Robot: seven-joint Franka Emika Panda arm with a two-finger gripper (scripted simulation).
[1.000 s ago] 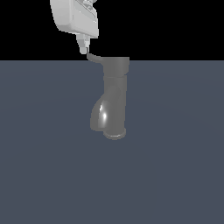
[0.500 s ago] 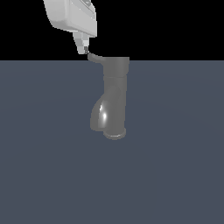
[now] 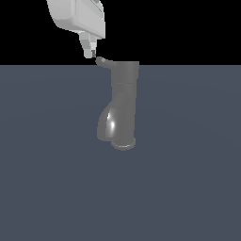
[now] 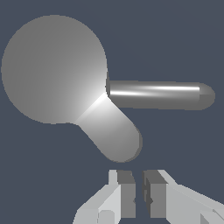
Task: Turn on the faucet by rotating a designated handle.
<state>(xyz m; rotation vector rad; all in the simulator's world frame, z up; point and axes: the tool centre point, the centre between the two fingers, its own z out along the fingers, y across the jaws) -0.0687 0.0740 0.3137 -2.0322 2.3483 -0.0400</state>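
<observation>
Dark grey faucet (image 3: 123,106) standing upright on the slate surface (image 3: 188,188), lever already turned a little

Its thin handle (image 3: 104,61) is jutting toward the exterior view's left; the gripper (image 3: 89,52), fingers nearly together and empty, is hovering just beside the tip, likely needing to keep pressing sideways next

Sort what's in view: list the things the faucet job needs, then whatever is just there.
Needed for the job:
- faucet
- handle on its top cap
- gripper, close above the handle tip

Just there:
- grey floor; nothing else in view
</observation>
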